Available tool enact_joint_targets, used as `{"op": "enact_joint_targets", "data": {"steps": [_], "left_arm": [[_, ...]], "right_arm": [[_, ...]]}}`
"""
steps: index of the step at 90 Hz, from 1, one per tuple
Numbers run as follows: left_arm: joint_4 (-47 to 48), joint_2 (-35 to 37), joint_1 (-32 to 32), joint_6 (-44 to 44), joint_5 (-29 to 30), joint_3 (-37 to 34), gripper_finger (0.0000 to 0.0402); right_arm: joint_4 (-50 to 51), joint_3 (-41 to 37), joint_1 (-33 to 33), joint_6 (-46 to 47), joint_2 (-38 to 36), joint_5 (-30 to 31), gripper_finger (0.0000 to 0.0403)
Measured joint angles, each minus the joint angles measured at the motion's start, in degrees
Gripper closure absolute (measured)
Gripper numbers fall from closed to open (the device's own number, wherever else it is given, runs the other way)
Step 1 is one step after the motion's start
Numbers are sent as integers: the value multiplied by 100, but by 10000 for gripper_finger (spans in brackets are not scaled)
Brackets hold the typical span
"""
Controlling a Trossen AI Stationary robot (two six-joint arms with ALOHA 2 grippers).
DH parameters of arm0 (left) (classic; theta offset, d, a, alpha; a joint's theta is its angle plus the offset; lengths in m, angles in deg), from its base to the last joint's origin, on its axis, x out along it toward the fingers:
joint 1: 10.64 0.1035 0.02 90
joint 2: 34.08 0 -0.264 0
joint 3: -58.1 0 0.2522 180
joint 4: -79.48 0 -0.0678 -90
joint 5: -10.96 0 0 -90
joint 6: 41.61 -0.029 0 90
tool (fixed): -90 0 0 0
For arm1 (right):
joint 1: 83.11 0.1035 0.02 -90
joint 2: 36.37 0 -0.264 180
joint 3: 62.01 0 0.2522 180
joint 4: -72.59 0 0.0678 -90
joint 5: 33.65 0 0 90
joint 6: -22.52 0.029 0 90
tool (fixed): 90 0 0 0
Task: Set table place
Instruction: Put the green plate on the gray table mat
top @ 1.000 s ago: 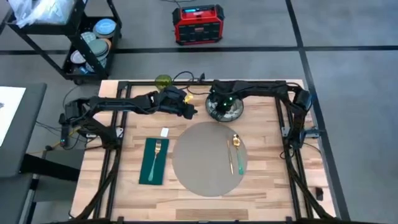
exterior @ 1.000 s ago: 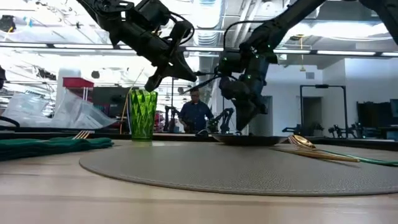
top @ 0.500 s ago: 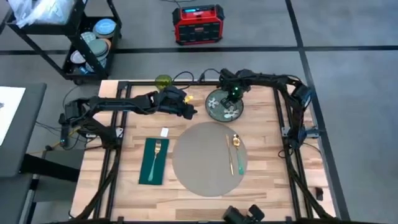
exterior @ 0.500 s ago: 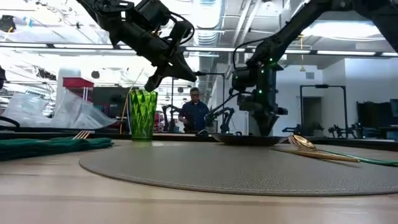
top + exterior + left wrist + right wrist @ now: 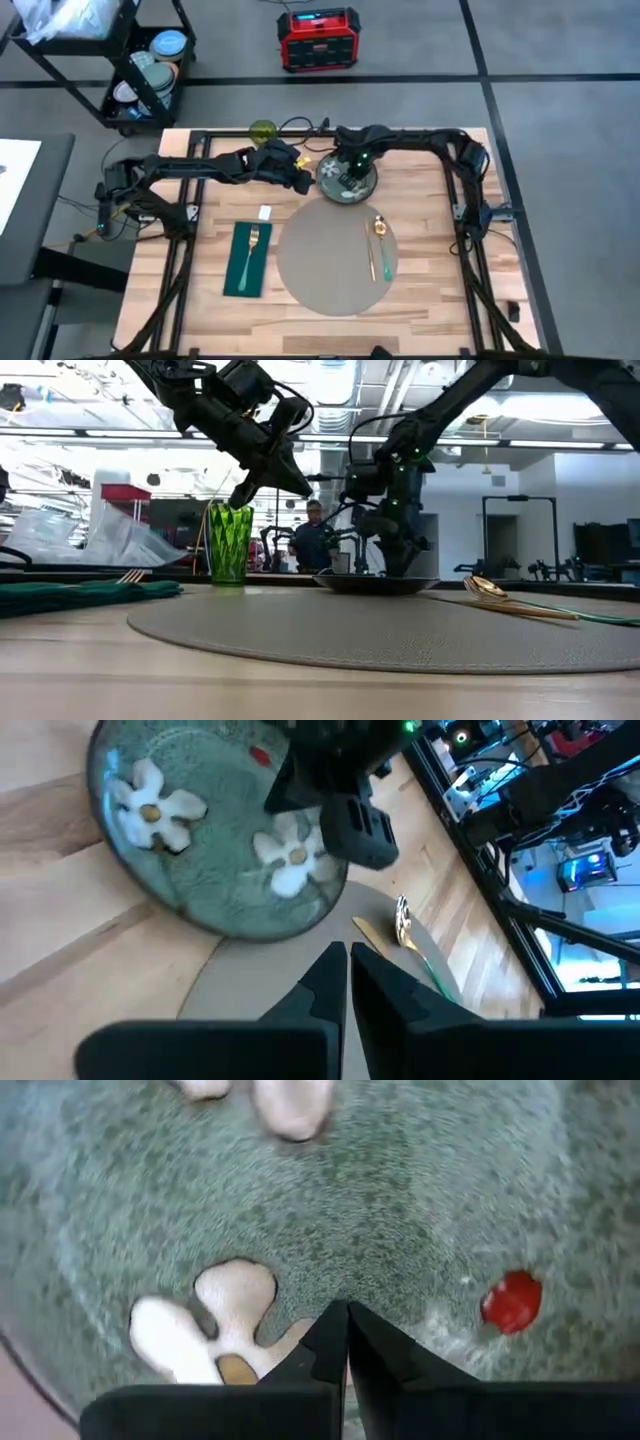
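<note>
A dark green plate with white flowers rests on the table, with its near rim at the far edge of the round grey-beige place mat. My right gripper is shut and points down into the plate. My left gripper is shut and hangs in the air just left of the plate, touching nothing. My right gripper stands with its shut fingertips on the plate's inner face, beside a white flower and off the plate's middle. The fingers come from above, pointing down. The plate lies flat on the table.
A green glass stands at the far edge, behind my left arm. A dark green cloth with a fork lies left of the mat. A green-handled spoon and a gold knife lie on the mat's right side.
My right gripper rose and went toward the far edge, then came back down onto the plate. The plate has slid a little toward the table's left and near edges, up to the mat's far rim.
</note>
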Motion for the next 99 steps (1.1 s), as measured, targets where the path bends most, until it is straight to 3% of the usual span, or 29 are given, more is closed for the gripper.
{"op": "enact_joint_targets", "data": {"steps": [14,24,40,63,79,99], "left_arm": [[34,0,0,-2,25,0,402],[374,4,-2,120,356,0,402],[811,4,133,218,545,-55,401],[-643,2,473,25,188,-472,352],[-854,2,642,383,333,-778,309],[-2053,2,636,1535,689,-1432,270]], "right_arm": [[-77,141,-9,-3,-4,-186,403],[-54,202,-119,-176,-193,-215,401],[409,224,-616,-718,-594,-264,392],[1369,-44,-1660,-1133,-828,-751,336],[871,-376,-2183,-715,-859,-1804,283],[144,-674,-2208,-343,-855,-1881,251]]}}
